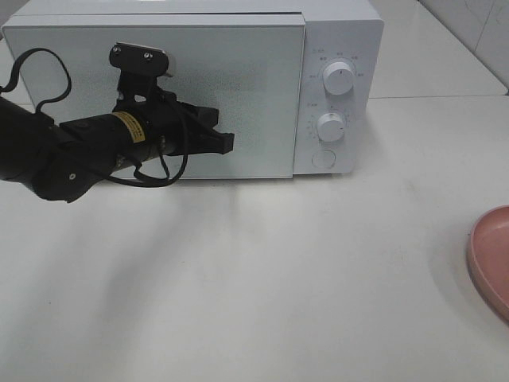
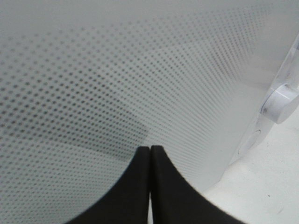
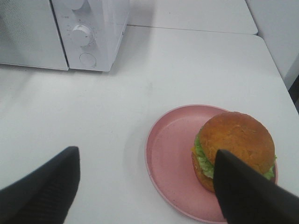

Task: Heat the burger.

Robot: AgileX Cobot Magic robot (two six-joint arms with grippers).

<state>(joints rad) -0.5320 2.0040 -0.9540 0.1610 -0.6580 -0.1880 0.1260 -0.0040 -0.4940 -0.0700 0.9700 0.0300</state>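
Looks like a lab test bench mocked up as a kitchen: boxy white microwave (image 1: 238,87) on bare white tabletop (image 1: 262,278), pale tiled wall (image 1: 477,24) behind.

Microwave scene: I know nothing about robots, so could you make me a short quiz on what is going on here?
1. True or false: the microwave door is shut.
2. Where does the burger sit? A) inside the microwave B) on the pink dish C) on the bare table
3. Which gripper has its jaws pressed together, right in front of the door?

Key
1. True: the door lies flush with the front.
2. B: it sits on the dish, off to the right on the table.
3. The left gripper; the right gripper is open above the table, holding nothing.
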